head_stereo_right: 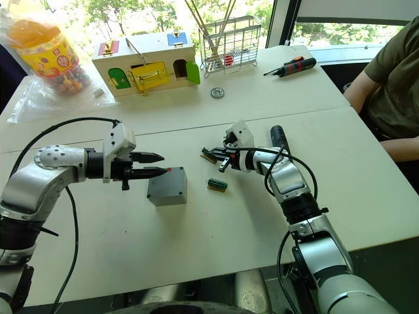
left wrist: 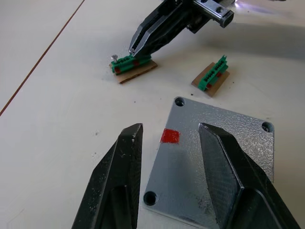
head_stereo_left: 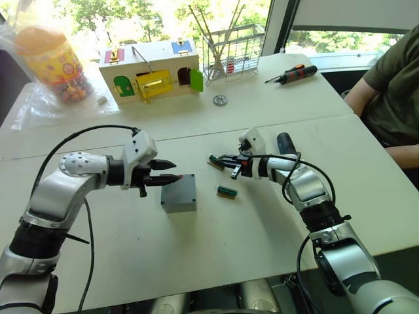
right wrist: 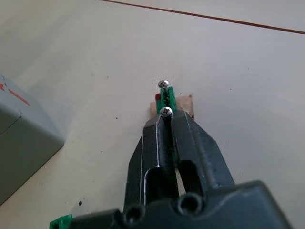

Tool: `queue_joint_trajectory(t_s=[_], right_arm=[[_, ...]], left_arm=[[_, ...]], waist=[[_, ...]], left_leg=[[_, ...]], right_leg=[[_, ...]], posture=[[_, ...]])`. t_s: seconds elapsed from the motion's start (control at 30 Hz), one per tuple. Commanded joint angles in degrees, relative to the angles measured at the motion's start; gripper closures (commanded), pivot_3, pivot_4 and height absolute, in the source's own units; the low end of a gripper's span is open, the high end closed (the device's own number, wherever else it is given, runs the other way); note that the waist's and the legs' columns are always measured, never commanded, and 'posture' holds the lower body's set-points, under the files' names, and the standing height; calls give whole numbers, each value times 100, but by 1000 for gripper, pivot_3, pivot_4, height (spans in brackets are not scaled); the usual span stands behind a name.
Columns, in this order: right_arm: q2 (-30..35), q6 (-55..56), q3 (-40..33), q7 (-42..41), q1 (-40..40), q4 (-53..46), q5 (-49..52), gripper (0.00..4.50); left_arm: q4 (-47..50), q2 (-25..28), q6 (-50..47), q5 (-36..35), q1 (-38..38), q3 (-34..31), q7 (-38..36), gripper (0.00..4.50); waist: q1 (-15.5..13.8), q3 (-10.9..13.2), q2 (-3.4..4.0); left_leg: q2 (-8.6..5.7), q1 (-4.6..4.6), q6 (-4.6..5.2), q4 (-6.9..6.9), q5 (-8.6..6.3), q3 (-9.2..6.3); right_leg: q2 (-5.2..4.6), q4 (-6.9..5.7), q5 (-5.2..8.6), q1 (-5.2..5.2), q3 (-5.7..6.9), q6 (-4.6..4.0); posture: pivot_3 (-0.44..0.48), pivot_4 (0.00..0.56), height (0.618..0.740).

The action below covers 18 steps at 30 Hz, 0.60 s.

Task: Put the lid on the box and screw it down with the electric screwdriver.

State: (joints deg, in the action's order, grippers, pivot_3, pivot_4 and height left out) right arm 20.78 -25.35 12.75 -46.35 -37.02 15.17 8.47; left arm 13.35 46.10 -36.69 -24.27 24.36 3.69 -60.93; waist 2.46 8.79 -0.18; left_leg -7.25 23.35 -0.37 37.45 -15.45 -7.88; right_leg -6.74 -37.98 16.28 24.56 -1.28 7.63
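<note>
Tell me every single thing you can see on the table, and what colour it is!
Box with lid on: one, grey with a red mark, table middle.
Green holders: two; one right of the box, one with screws at the right gripper's tips.
Electric screwdriver: one, dark blue-black, behind the right arm.
Hand screwdriver: one, red and black, far right.
Toy house: one, wooden, coloured doors, far side.
Wire basket: one, beside the house.
Round metal piece: one, silver, before the basket.
Candy jar: one, orange-lidded, far left, bagged.
Person: one, green shirt, right edge.
Left gripper: open, at the box.
Right gripper: shut beside a screw.
</note>
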Motion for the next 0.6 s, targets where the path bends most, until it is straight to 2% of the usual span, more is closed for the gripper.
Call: queue_joint_trajectory(t_s=[0.03,0.5,0.53,0.6], right_arm=[[-57,86,-142,26,-89,-47,36,4484],[-9,18,-98,-23,-13,-54,26,4484],[-14,10,-103,-3,-26,-40,15,3894],[-28,-5,-125,40,-61,-10,4,3156]], left_arm=[[5,10,146,36,-26,-6,-33,2643],[-85,-10,308,139,-95,62,-71,2643],[-92,-16,319,146,-97,64,-73,2643],[-108,-27,335,157,-94,72,-73,2643]], waist=[[0,0,0],[1,0,0],[1,0,0],[1,0,0]], left_leg=[[0,0,0,0,0,0],[0,0,0,0,0,0],[0,0,0,0,0,0],[0,0,0,0,0,0]], right_leg=[[0,0,0,0,0,0],[0,0,0,0,0,0],[0,0,0,0,0,0],[0,-1,0,0,0,0]], posture=[[0,150,740],[0,150,740],[0,150,740],[0,150,740]])
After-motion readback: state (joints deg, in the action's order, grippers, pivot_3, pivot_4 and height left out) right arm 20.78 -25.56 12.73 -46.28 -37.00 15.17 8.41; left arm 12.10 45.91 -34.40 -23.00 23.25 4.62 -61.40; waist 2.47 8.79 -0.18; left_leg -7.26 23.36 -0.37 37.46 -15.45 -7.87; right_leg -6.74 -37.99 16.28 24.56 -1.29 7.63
